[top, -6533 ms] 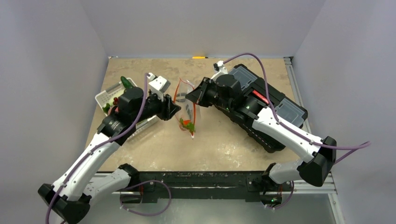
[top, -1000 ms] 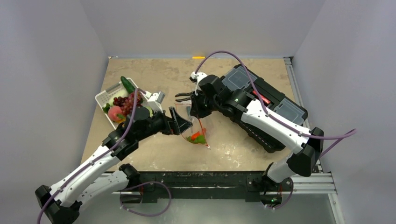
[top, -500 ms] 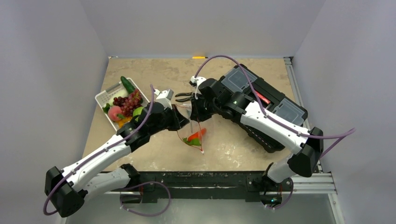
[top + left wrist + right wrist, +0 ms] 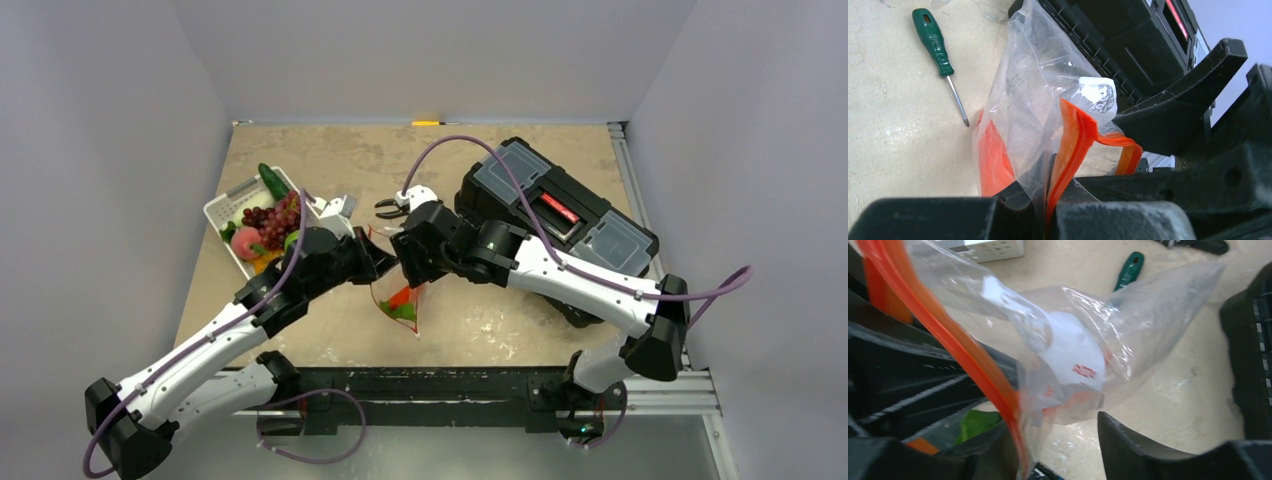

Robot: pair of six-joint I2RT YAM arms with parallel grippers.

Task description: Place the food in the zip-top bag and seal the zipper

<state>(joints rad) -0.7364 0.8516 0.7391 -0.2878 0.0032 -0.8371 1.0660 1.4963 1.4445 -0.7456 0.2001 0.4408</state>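
Zip-top bag point(image 4: 1033, 90) is held up off the table point(image 4: 330, 160) near its centre, btwn the two wrists, w/ the body hanging down. The zipper point(image 4: 1070, 150) is pinched partway along by the left gripper point(image 4: 1045, 215), fingers pressed together on the orange-red strip w/ clear film caught alongside. From there the strip is seen rising, then bending over twd the right arm. Whether the mouth is sealed cannot be told.

The right gripper point(image 4: 1053, 432) is seen w/ fingers parted & a gap left btwn them. Zipper & crinkled film are draped against one finger, and bare table is seen beside the other. No firm pinch can be made out on that side.

A carrot point(image 4: 400, 296) is seen inside the bag, low down, green leaves twd the bottom corner. Grapes point(image 4: 275, 213), cucumber point(image 4: 271, 181) & peach point(image 4: 245, 243) are lying in the white basket point(image 4: 228, 200), left of the left arm.

A green-handled screwdriver point(image 4: 934, 40) is lying flat on the table, apart from the bag. A black toolbox point(image 4: 560, 210) is set at the right, behind the right arm.
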